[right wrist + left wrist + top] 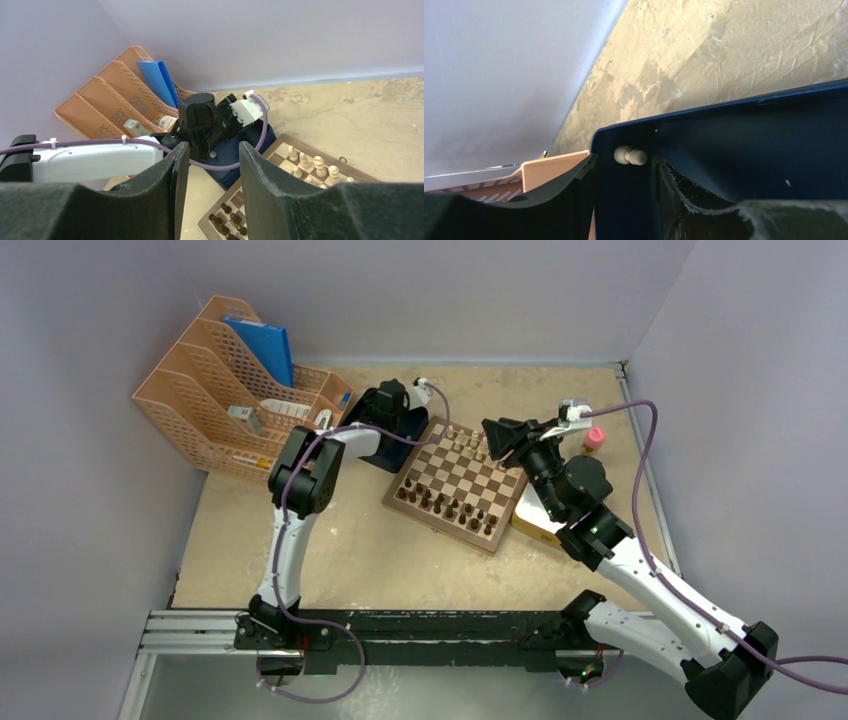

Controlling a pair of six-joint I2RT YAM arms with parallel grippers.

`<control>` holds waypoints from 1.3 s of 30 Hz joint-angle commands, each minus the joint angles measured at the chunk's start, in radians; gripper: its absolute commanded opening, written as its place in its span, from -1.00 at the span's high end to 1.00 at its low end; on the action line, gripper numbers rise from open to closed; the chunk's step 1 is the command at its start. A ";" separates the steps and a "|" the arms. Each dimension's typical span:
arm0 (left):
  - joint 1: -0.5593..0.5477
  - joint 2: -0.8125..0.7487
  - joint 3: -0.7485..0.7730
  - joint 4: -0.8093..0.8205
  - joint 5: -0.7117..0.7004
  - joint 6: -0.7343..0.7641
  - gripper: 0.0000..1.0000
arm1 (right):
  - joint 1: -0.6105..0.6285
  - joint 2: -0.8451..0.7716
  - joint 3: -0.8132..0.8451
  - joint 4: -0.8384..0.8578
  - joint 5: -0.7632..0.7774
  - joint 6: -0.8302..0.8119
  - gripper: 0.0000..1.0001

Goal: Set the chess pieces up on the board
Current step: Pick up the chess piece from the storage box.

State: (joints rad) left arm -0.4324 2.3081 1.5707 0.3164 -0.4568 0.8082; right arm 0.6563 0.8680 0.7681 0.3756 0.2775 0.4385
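Left wrist view gives you the closest look: one light beige chess piece (630,156) lies on its side in the corner of the dark blue tray (749,140), left of the frame's centre. The left jaws stand part open astride it, with one black finger (559,205) on either side. A sliver of tray shows between the piece and each tip, so you cannot call it gripped. Only a rounded head and a collar show, too little to tell what kind of piece it is. The tray floor is in deep shadow and runs off the right edge. A corner of the peach file organiser (551,172) peeks out at lower left, partly behind the finger.

Top external view puts the board (455,475) at the middle of the worktop (380,550). Light chess pieces (470,440) stand along its upper right side and dark brown pieces (445,505) along its lower left, all too small for you to sort by type. The right arm (640,570) covers the board's right corner and most of a yellow tin (530,527).

Right wrist view shows the right jaws part open with nothing between them. Their fingers (260,185) block most of the board at the lower right.
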 commanded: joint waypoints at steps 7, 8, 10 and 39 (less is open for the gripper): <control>0.001 0.046 0.052 0.085 -0.013 0.051 0.09 | 0.002 -0.019 -0.013 0.062 0.022 -0.018 0.12; 0.002 0.054 0.055 0.089 -0.013 0.057 0.09 | 0.002 -0.020 -0.013 0.062 0.023 -0.020 0.12; 0.001 0.068 0.064 0.097 -0.017 0.067 0.09 | 0.003 -0.020 -0.012 0.061 0.025 -0.022 0.12; 0.020 0.045 -0.067 0.316 -0.049 0.169 0.68 | 0.002 -0.047 -0.021 0.050 0.031 -0.031 0.11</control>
State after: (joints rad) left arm -0.4183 2.4104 1.5398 0.5735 -0.4988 0.9825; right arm 0.6563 0.8246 0.7418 0.3790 0.3191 0.4107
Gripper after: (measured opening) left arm 0.201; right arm 0.445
